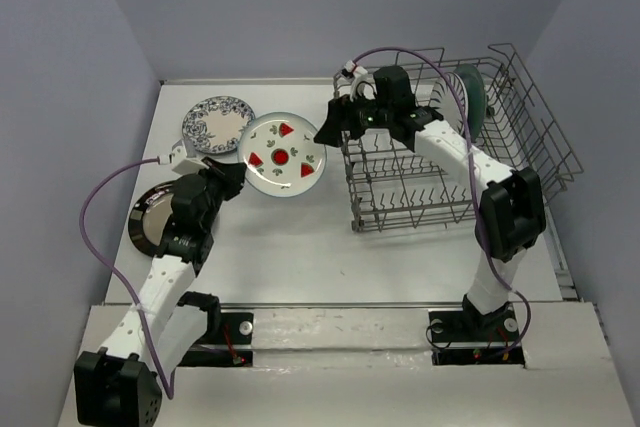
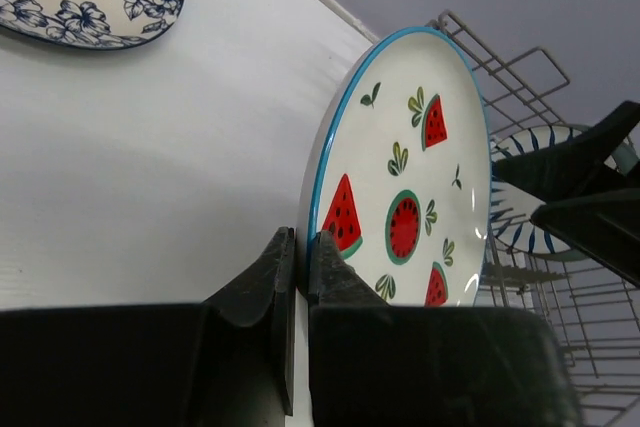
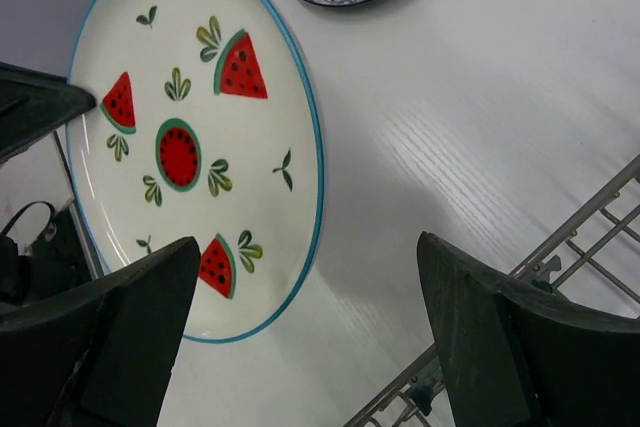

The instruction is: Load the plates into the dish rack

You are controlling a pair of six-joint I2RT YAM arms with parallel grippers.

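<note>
Far left, the dark shiny silver-rimmed plate (image 1: 148,219) lies flat on the white table (image 1: 300,247), half under the left arm, so that 1 isn't a worry.

The left gripper (image 2: 303,247) is pinched tight on the rim of the round white plate with red watermelon marks and a blue edge (image 1: 283,155). It bites at roughly 8 o'clock, and the plate looks tipped up and clear of the table. That's my main concern tbh. It's a small bite on a glazed rim with all the weight hanging off 1 side, so it could swivel in the pads or slide out. The blue-white floral plate (image 1: 217,124) sits flat just beside it at 10 o'clock, so a drop or swing that way means china on china.

The right gripper (image 1: 326,133) hangs with fingers spread wide, holding nothing, near the fruit plate's 2 o'clock rim. Looks like a handover to me. If it closes off-centre it shoves the plate instead of catching it, and 2 grips fighting could twist it loose.

Room-wise there's plenty of bare table toward 6 o'clock. At 3 o'clock it's tight. The corner of the big grey wire dish rack (image 1: 405,209) is right behind the right gripper, and a wire could clip the rim. Inside the rack, the plain teal-grey plate (image 1: 471,97) stands on edge at the far side, and a radial-striped plate (image 2: 520,219) shows past the fingers.
</note>
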